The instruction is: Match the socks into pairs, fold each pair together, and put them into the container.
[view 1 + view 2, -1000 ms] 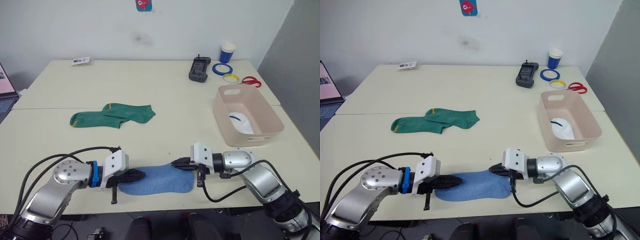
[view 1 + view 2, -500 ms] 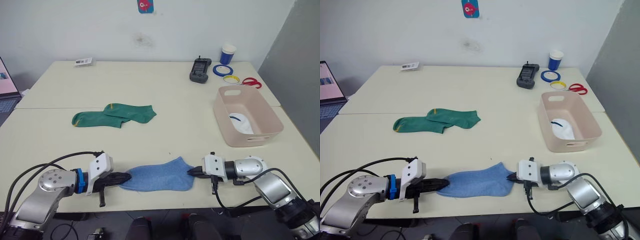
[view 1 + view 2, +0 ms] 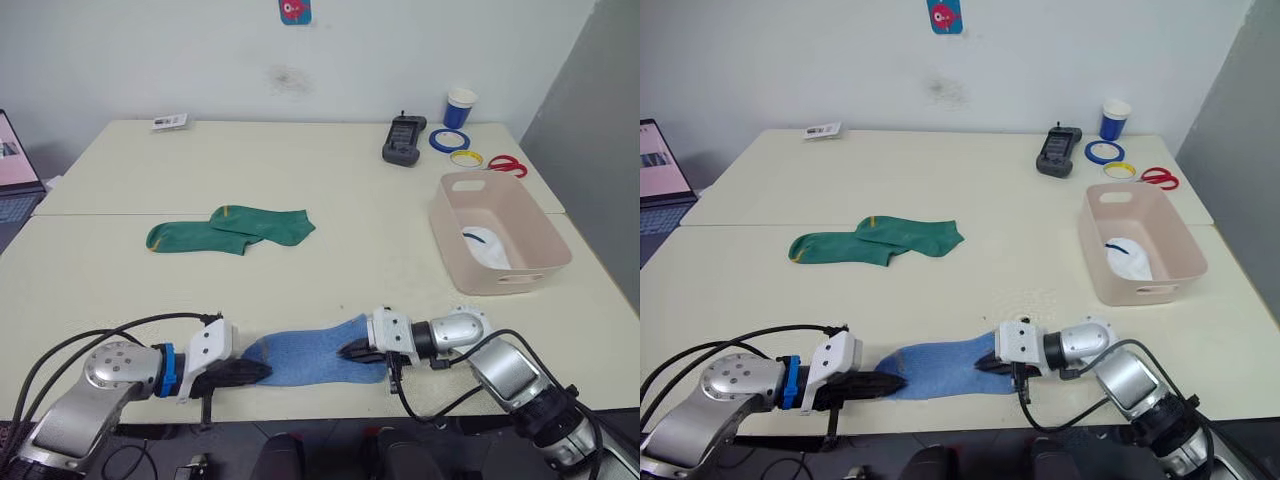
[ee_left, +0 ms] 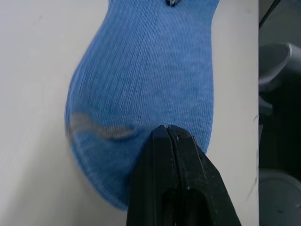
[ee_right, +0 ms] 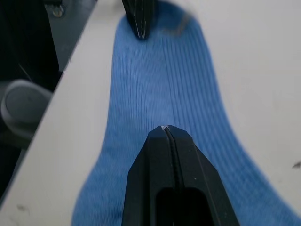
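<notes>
Item: light blue socks [image 3: 305,352], lying flat at the near edge of the worktop [image 3: 330,190], long axis running left to right between the two arms.

Left end effector [image 3: 258,371]: fingers pressed together, tips sitting at the left end of the light blue socks; the wrist view is showing the shut tips over the rounded blue edge, but whether cloth is pinched between them cannot be told.

Right end effector [image 3: 347,351]: fingers likewise closed, tips resting on the right end of the same blue fabric; a grip on it cannot be confirmed.

Key relation: each arm is standing at one end of the blue socks, tips pointing inward along their length, so a fold would likely be bringing one end over the other along that axis. Both arms are equally near.

Green socks [image 3: 230,228]: lying together at mid-worktop, well apart from both arms, not yet folded.

Container [image 3: 498,245]: standing at the right side, a white sock [image 3: 484,246] lying inside; nearer the right arm.

Judgement: blue pair in hand, green pair remaining.
</notes>
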Tool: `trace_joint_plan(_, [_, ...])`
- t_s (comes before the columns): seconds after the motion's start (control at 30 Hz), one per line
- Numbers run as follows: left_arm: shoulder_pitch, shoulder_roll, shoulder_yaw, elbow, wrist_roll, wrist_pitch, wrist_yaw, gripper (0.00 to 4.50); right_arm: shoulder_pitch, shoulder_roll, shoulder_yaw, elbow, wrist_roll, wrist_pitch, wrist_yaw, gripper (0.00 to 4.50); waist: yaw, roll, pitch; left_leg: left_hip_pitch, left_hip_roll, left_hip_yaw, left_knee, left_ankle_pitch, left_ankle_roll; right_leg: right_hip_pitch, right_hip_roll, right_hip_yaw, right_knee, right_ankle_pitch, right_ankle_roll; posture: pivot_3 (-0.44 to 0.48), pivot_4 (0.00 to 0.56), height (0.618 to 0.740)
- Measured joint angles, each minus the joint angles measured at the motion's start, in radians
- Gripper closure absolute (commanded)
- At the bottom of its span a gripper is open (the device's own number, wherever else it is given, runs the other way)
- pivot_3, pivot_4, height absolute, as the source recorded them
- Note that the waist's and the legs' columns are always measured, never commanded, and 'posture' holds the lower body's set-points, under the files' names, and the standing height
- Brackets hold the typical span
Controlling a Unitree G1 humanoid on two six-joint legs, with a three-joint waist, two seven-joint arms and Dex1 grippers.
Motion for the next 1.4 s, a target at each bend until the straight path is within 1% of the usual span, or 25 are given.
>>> trace_joint_plan(0.1, [-0.002,0.002,0.001,0.017,0.014,-0.031,0.001,4.5,0.02,-0.042,-0.015,-0.002,0.002,-0.053,0.017,4.47,0.007,0.0,0.0,0.001,0.0,0.0,0.0,0.0,0.0,0.001,0.0,0.0,0.0,0.0,0.0,0.0,0.15,0.74])
trace_joint_plan(0.23, [0.007,0.001,0.016,0.013,-0.003,-0.021,0.002,4.5,0.07,-0.124,-0.072,-0.039,0.019,-0.077,0.048,4.47,0.012,0.0,0.0,0.001,0.0,0.0,0.0,0.0,0.0,0.001,0.0,0.0,0.0,0.0,0.0,0.0,0.15,0.74])
trace_joint_plan(0.3, [0.015,-0.001,0.031,0.007,-0.022,-0.002,0.002,4.5,0.099,-0.147,-0.104,-0.07,0.053,-0.034,0.057,4.47,0.012,0.0,0.0,0.001,0.0,0.0,0.0,0.0,0.0,0.001,0.0,-0.001,0.0,0.0,0.0,0.0,0.15,0.74])
trace_joint_plan(0.43, [-0.005,-0.009,0.041,-0.026,-0.059,0.025,0.004,4.5,0.122,-0.15,-0.179,-0.178,0.175,0.15,0.043,4.47,0.012,0.0,0.0,0.001,0.0,0.0,0.0,0.0,0.0,0.001,0.0,-0.001,0.001,0.0,0.0,0.0,0.15,0.74])
trace_joint_plan(0.53, [-0.034,-0.02,0.04,-0.04,-0.071,0.039,0.013,4.5,0.124,-0.148,-0.245,-0.263,0.265,0.291,0.003,3.87,0.012,0.0,0.0,0.001,0.0,-0.001,0.0,0.0,0.0,0.001,0.0,-0.001,0.001,0.0,0.0,0.0,0.15,0.74])
trace_joint_plan(0.6, [-0.062,-0.024,0.027,-0.035,-0.055,0.038,0.024,4.5,0.124,-0.145,-0.277,-0.282,0.306,0.39,-0.039,3.18,0.014,0.0,0.0,0.001,0.0,-0.001,0.0,0.0,0.0,0.001,0.0,-0.001,0.001,0.0,0.0,0.0,0.15,0.74])
trace_joint_plan(0.7, [-0.08,-0.024,-0.029,0.005,0.014,0.011,0.027,4.5,0.108,-0.136,-0.282,-0.272,0.309,0.515,-0.115,2.05,0.012,0.0,0.0,0.002,-0.001,0.0,0.0,0.0,0.0,0.001,0.0,0.001,0.001,0.0,0.0,0.0,0.15,0.74])
trace_joint_plan(0.87, [-0.108,-0.033,-0.074,0.068,0.062,-0.053,0.028,4.5,0.025,-0.093,-0.268,-0.251,0.314,0.687,-0.204,0.25,0.014,0.002,-0.002,0.002,-0.001,0.0,0.0,0.0,0.0,0.001,0.0,-0.001,0.001,0.0,0.0,0.0,0.15,0.74])
trace_joint_plan(0.9, [-0.111,-0.033,-0.079,0.077,0.069,-0.064,0.028,4.5,0.009,-0.086,-0.26,-0.243,0.313,0.725,-0.222,0.03,0.014,0.003,-0.003,0.002,0.0,0.0,0.0,0.0,0.0,0.001,0.0,-0.001,0.001,0.0,0.0,0.0,0.15,0.74])
trace_joint_plan(0.97, [-0.118,-0.033,-0.091,0.086,0.081,-0.086,0.027,4.5,-0.004,-0.068,-0.248,-0.224,0.315,0.795,-0.251,0.03,0.014,0.004,-0.005,0.002,0.0,0.0,0.0,0.0,0.0,0.002,0.0,0.0,0.001,0.0,0.0,0.0,0.15,0.74])
trace_joint_plan(1.07, [-0.121,-0.033,-0.104,0.103,0.087,-0.103,0.027,4.5,-0.039,-0.072,-0.245,-0.228,0.364,0.925,-0.252,0.03,0.014,0.009,-0.009,0.003,0.0,0.0,0.0,0.0,0.0,0.002,0.0,0.001,0.001,0.0,0.0,0.0,0.15,0.74])
trace_joint_plan(1.2, [-0.12,-0.034,-0.11,0.112,0.087,-0.116,0.033,4.5,-0.04,-0.098,-0.235,-0.268,0.405,1.005,-0.242,0.03,0.014,0.01,-0.016,0.003,0.0,-0.001,0.0,0.0,0.0,0.003,0.0,0.0,0.001,0.0,0.0,0.0,0.15,0.74])
trace_joint_plan(1.3, [-0.117,-0.034,-0.109,0.116,0.087,-0.12,0.041,4.5,-0.036,-0.081,-0.243,-0.278,0.452,1.078,-0.232,0.64,0.013,0.011,-0.021,0.004,-0.001,-0.001,-0.001,0.0,0.0,0.003,0.0,0.0,0.001,0.0,0.0,0.0,0.15,0.74])
trace_joint_plan(1.4, [-0.111,-0.035,-0.11,0.118,0.087,-0.121,0.044,4.5,-0.034,-0.025,-0.258,-0.265,0.492,1.145,-0.254,1.68,0.013,0.012,-0.022,0.005,0.0,-0.001,-0.001,0.0,0.0,0.003,0.001,0.0,0.001,0.0,0.0,0.0,0.15,0.74])
